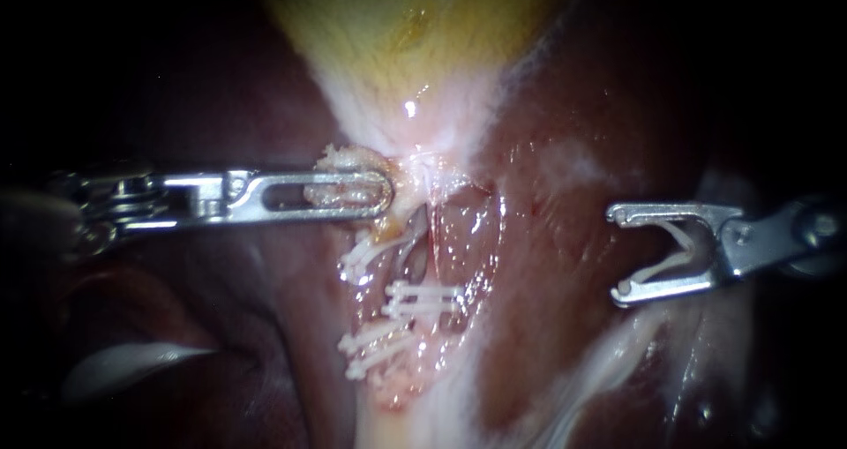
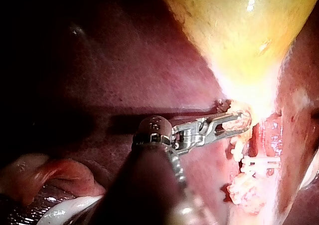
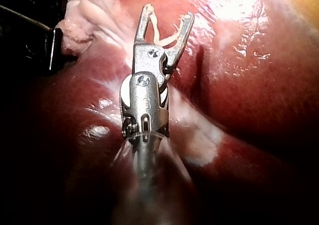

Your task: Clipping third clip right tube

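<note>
The yellow gallbladder [image 1: 397,26] narrows to a pale neck. My left instrument [image 1: 386,193] reaches in level, and its long slotted jaws are shut on ragged tissue at that neck [image 2: 243,121]. Below the neck two thin tubes can be seen: the right one runs down whole, the left one is cut through. Two white clips [image 1: 423,299] cross the right tube [image 1: 438,237], and more clips [image 1: 371,343] sit on the left one. My right instrument [image 1: 616,255] hovers well to the right of the tubes, over the liver [image 1: 573,149]. A white clip [image 1: 679,253] is seated between its widely spread jaws [image 3: 168,13], touching both.
Dark red liver surrounds the dissected strip. A pale band of tissue [image 1: 618,361] runs under my right instrument. A whitish fold [image 1: 132,365] lies in the dark lower left. In the right wrist view a dark object [image 3: 50,50] sits beside the pale tissue.
</note>
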Available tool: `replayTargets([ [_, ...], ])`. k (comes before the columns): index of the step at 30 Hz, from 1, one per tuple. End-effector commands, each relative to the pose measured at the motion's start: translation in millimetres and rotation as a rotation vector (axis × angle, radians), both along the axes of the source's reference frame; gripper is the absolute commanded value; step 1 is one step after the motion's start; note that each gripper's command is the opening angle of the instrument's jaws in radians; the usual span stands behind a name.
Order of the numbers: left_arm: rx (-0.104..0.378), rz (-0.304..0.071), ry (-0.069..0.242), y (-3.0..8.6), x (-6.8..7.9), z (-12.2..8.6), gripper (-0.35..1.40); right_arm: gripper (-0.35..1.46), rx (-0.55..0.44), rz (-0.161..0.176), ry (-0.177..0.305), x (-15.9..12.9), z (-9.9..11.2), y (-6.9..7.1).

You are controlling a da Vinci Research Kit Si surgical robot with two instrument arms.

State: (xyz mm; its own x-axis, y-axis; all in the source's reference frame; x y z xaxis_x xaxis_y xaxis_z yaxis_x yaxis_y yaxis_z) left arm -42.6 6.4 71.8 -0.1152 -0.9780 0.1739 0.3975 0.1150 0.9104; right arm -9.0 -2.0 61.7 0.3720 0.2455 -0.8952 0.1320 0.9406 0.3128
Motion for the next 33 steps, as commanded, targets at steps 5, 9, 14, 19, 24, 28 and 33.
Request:
replayTargets([
  [5,0.001,0.002,-0.002,0.1,0.1,-0.1,-0.33,0.50,0.000,-0.001,0.001,0.0,0.0,0.0],
  [9,0.009,0.010,-0.008,0.8,1.1,-0.9,-0.33,0.50,0.000,-0.001,0.001,0.0,-0.1,-0.1],
  [14,0.016,-0.008,-0.001,2.1,2.9,-2.9,-0.33,0.50,0.000,-0.001,0.001,0.0,-0.1,-0.1],
  [19,0.012,-0.033,-0.013,3.0,4.5,-5.5,-0.33,0.50,0.000,-0.001,0.001,0.0,-0.1,-0.1],
  [24,-0.003,-0.045,-0.023,3.5,5.5,-7.7,-0.33,0.50,0.000,0.000,0.001,0.0,-0.1,-0.1],
  [28,-0.003,-0.048,-0.024,3.4,5.5,-8.0,-0.33,0.50,0.000,0.000,0.000,0.2,-0.1,-0.1],
  [33,-0.003,-0.049,-0.023,3.3,5.4,-8.0,-0.33,0.50,0.000,0.006,-0.003,1.4,-0.2,-0.3],
])
